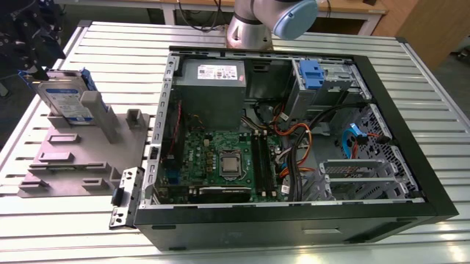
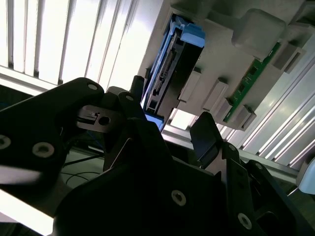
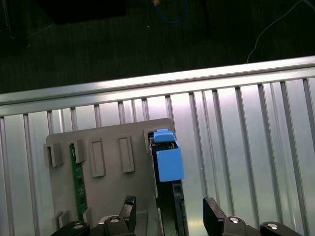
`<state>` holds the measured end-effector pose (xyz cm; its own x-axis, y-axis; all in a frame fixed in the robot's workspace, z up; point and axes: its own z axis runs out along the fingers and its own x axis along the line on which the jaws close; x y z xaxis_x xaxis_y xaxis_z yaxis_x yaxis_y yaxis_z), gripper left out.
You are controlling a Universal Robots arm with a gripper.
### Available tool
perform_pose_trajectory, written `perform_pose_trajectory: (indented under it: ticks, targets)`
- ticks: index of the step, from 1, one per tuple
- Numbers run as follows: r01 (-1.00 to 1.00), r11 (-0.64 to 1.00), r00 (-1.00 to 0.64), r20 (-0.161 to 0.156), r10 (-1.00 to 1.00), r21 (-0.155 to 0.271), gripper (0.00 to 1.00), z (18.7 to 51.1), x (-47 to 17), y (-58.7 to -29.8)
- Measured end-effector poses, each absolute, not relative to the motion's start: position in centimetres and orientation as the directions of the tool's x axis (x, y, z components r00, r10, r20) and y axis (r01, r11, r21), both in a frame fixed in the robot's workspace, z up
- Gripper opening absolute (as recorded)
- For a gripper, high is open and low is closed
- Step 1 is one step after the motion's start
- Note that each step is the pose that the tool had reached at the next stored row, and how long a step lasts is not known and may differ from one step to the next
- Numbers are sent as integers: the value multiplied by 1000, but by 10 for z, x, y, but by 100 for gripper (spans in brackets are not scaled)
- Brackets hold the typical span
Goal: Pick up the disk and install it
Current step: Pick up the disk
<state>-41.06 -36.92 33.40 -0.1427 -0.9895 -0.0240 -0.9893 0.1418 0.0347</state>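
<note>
Widest first: the slatted table (image 1: 411, 71) carries the open computer case (image 1: 294, 220) dead centre in the exterior view, and out at nine o'clock from the case lies the grey fixture (image 1: 74, 148). Standing on edge in a slot at the fixture's far end, roughly ten o'clock in that view, is the disk (image 1: 63, 96), label facing the exterior camera. Now the gripper (image 3: 171, 216), seen in the first wrist view: it hangs right over the disk, jaws spread wide, nothing in them, one of the fingers (image 3: 212, 216) on each side of the thin upper edge and neither touching. The blue rail (image 3: 170, 164) caps that edge, and a green memory stick (image 3: 75, 172) sits well apart in its own slot. I'd judge the disk stiff, dense for its size and smooth-faced, so it could slip in a light pinch (and it won't forgive a knock). The best hold looks to be across the two broad faces near mid-length, clear of the connector end.
</note>
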Motion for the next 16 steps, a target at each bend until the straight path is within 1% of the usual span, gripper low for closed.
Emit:
perform_pose_trajectory:
  ticks: [16]
  targets:
    - [-989,142,-143,-24,-989,35,65,330,-411,-369]
